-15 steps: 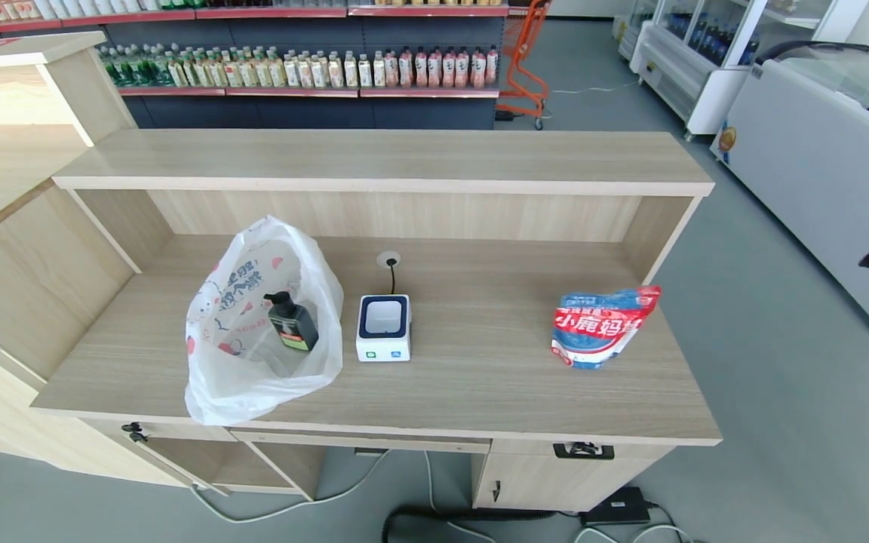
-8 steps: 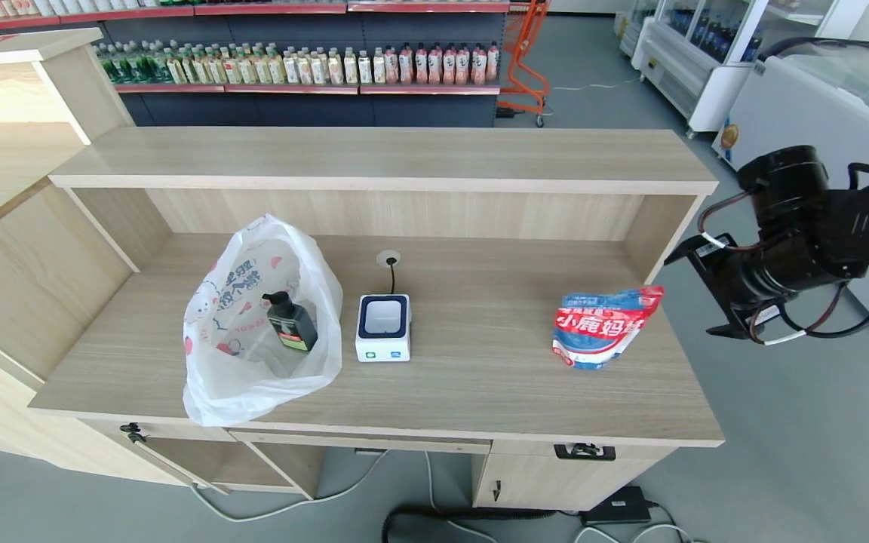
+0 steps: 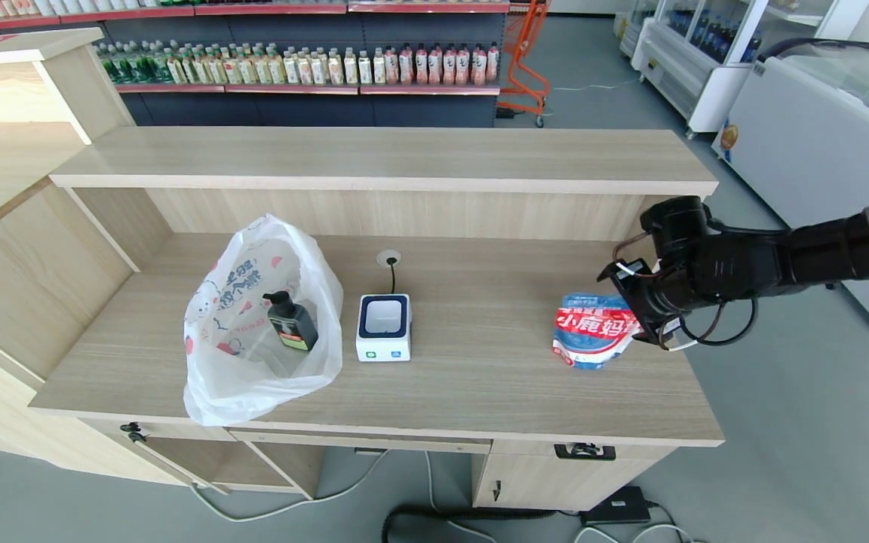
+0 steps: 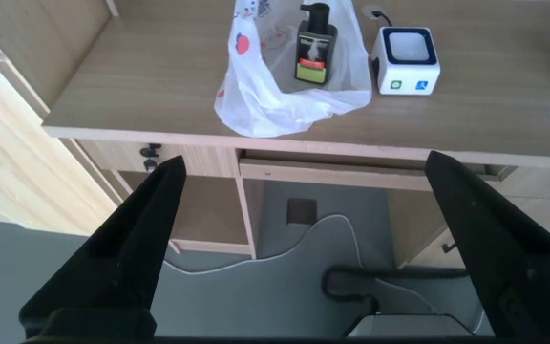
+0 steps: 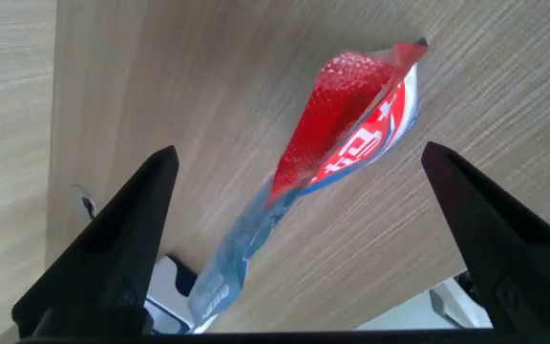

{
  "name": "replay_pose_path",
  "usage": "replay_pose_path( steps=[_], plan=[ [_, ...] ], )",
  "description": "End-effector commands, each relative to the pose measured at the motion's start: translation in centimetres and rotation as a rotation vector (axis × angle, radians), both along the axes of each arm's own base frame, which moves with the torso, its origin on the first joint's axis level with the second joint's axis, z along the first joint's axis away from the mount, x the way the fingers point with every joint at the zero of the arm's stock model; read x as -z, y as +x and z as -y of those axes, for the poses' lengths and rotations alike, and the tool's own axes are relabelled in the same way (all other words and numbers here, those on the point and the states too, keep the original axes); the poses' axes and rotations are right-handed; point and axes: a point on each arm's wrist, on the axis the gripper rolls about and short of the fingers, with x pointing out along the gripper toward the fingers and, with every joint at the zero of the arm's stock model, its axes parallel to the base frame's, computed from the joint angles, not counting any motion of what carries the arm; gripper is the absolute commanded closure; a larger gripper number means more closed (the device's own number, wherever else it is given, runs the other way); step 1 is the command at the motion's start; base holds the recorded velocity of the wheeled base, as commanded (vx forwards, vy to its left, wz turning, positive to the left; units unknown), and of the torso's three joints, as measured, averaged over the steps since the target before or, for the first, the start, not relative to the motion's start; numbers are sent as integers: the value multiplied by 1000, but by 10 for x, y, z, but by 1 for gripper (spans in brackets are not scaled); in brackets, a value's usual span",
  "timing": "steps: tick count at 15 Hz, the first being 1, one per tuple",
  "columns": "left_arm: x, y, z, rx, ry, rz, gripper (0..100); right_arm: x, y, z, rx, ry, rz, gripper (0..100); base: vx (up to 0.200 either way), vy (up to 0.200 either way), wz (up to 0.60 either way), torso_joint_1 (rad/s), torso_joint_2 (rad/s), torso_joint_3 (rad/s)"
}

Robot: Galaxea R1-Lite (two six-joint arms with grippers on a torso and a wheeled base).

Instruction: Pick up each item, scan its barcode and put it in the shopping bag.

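As the right claw [image 5: 299, 158] hung released, fingers spread wide, the pouch [image 5: 351, 124] stood between them and touched neither. One pouch, red and blue, upright on the counter [image 3: 480, 377] near its right end, just inside the right edge. Large white print ran across its red band. The raised back wall stood behind it and the side panel was close on the right, so the open side was toward the front edge.

One scanner [image 3: 383, 328] sat mid-counter, well apart from the pouch, with plain wood top between them. It had two small coloured stickers on its front face. One white bag [image 3: 231, 392] stood just left of the scanner, mouth open and printed with red and dark marks, its lower fold near the front edge. One dark pump bottle [image 3: 291, 323] stood upright inside it; label too small to make out.

The left claw [image 4: 306, 162] was also released, fingers wide apart, raised in front of the counter's front edge, holding nothing.
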Motion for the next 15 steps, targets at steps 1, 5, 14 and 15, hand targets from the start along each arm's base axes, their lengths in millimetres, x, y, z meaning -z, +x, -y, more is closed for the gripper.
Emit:
replay_pose_path(
  steps=[1, 5, 14, 15],
  plan=[
    [0, 0, 0, 0, -1, 0, 0, 31, 13, -8, -29, -31, -37, 0, 0, 0, 0, 0, 0, 0],
    [0, 0, 0, 0, -1, 0, 0, 54, 21, -15, -81, -77, -46, 0, 0, 0, 0, 0, 0, 0],
    [0, 0, 0, 0, -1, 0, 0, 66, 23, -26, -180, -253, -31, 100, 0, 0, 0, 0, 0, 0],
    [0, 0, 0, 0, -1, 0, 0, 63, 22, -26, -199, -300, -21, 100, 0, 0, 0, 0, 0, 0]
  ],
)
